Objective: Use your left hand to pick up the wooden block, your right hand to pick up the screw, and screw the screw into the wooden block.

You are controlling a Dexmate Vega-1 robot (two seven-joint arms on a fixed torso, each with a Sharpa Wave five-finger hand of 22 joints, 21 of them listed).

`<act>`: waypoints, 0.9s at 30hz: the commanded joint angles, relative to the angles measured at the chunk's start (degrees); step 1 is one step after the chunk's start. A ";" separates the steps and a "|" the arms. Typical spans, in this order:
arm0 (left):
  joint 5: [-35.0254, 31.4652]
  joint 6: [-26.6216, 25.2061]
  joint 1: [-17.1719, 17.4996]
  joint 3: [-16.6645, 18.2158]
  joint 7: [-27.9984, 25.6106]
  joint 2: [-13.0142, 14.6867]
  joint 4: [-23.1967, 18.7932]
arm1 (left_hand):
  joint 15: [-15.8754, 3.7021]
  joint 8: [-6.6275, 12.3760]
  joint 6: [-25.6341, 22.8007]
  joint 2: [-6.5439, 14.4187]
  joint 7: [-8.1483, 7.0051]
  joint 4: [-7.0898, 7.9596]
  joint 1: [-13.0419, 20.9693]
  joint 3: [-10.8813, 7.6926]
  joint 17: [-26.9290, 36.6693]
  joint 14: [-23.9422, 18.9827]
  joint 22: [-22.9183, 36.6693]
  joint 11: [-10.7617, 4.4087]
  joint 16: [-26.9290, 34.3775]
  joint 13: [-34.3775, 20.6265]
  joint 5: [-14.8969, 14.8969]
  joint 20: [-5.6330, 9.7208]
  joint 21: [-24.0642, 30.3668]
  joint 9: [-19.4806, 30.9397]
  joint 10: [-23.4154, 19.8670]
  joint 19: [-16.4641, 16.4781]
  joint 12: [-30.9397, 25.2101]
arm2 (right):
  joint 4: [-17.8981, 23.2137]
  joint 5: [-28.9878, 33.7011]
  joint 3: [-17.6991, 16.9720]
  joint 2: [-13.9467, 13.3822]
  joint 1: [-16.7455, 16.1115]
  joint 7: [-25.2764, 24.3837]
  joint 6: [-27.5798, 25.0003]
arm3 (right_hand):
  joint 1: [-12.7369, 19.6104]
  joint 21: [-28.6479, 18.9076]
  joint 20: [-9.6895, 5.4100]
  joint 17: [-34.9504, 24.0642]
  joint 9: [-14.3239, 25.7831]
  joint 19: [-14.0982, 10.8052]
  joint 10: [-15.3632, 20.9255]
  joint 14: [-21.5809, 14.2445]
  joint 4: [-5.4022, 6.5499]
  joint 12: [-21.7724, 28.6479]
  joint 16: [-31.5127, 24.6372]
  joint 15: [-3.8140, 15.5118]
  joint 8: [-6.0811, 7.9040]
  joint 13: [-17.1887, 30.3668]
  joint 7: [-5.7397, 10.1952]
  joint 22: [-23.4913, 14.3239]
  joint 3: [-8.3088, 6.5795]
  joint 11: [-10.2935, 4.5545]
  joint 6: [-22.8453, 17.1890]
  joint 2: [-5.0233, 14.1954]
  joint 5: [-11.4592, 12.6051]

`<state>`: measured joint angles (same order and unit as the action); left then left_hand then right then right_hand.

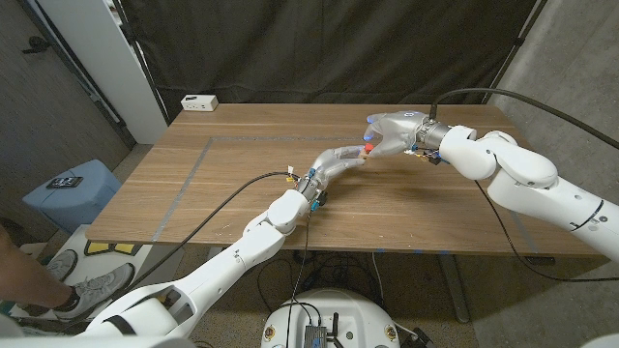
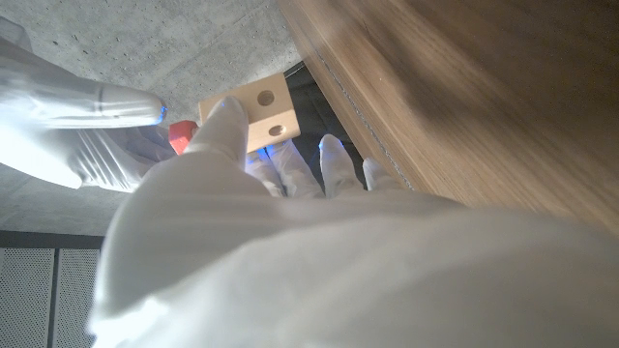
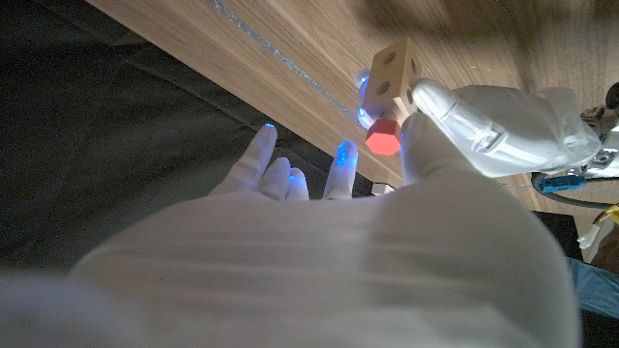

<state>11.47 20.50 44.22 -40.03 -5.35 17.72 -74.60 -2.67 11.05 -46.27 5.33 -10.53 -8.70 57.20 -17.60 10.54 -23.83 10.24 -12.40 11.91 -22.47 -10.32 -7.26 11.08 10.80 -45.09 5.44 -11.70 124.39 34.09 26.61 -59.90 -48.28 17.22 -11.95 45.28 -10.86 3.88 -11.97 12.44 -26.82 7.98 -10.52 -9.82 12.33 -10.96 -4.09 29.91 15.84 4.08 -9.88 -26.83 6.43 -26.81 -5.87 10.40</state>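
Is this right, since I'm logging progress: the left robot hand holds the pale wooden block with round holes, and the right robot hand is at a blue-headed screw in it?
Not quite: the screw's head is red, not blue, as the right wrist view shows. The rest stands: the left robot hand holds the pale wooden block with round holes, and the right robot hand is at the screw in it.

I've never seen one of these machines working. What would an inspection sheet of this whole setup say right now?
Surface: wooden table, with a pale line marked on it.
Job's things: wooden block with holes, held off the table; red-headed screw in the block.
Clutter: small white box at the far edge.
Hands: left hand holds the block; right hand is part open at the screw's head.
Cables: black cable along the left arm, another over the right arm.
Surroundings: dark curtain behind, blue stool beside the table.
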 commanded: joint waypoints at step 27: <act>0.32 -0.30 -1.56 -0.73 1.11 -1.07 2.40 | -3.82 0.38 -0.62 0.18 0.06 -0.05 -0.35 -0.55 0.14 -0.15 0.16 0.05 -0.09 -0.14 -0.35 -0.60 0.51 0.07 -0.25 0.06 -0.44 | -1.51 -5.17 0.31 0.32 1.38 0.68 -1.50 | 0.18 -0.86 -0.48 -0.41 0.14 -2.86 2.90 -1.90 0.85 1.34 -1.13 -0.42 2.54 0.38 -2.82 0.04 -0.73 1.47 -6.31 -0.34 -0.05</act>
<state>11.62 20.20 43.23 -40.57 -4.58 17.11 -73.19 -2.67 10.99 -46.14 4.91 -10.46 -8.62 56.86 -17.67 10.53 -23.82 10.24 -12.29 11.91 -22.47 -10.40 -7.26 11.08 10.80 -44.98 5.44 -11.88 122.72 30.55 26.87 -59.40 -47.24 16.94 -12.12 45.57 -11.31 3.38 -12.14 12.40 -28.99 10.35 -12.09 -9.16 13.36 -11.75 -4.40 32.30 16.11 1.72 -9.88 -27.46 7.58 -33.00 -6.16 10.40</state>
